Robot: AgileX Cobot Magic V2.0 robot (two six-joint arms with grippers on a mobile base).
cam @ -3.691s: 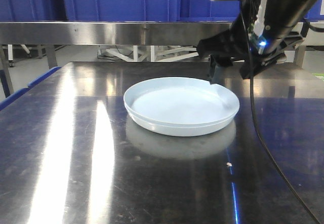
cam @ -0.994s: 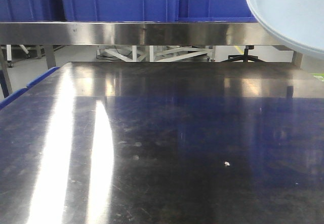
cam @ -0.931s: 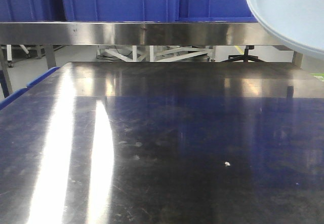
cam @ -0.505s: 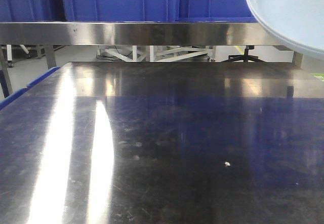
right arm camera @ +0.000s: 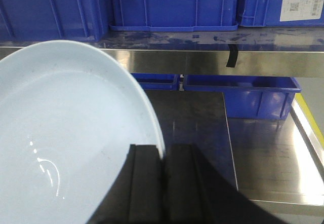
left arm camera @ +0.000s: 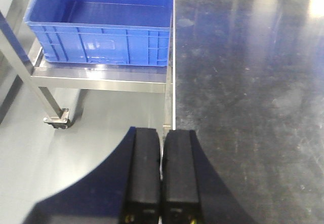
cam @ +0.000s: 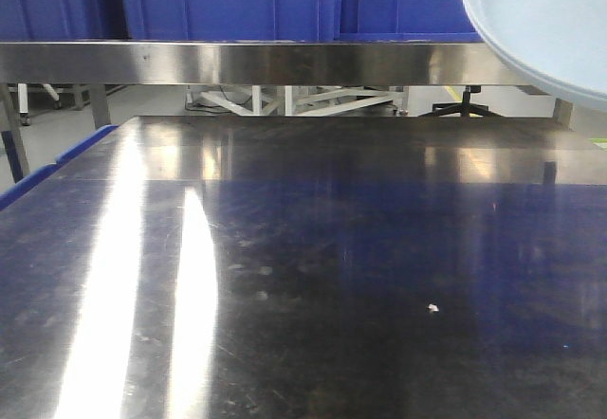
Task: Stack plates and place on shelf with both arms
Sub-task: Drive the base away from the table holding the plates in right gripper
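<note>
Gripping plates [right arm camera: 66, 127] by the rim, right end effector [right arm camera: 163, 155] clenched on it above tabletop [cam: 285, 277] — glossy, stiff, breakable, likely slip risk. Left end effector [left arm camera: 162, 135] clenched, empty.

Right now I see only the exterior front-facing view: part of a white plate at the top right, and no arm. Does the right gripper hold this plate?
Observer: Yes. In the right wrist view the right gripper is shut on the rim of the plate.
Operator: And where is the left gripper?
Observer: The left gripper is shut with nothing in it, above the edge of the tabletop.
Operator: Is anything beside that edge?
Observer: A blue crate stands there, lower than the tabletop.
</note>
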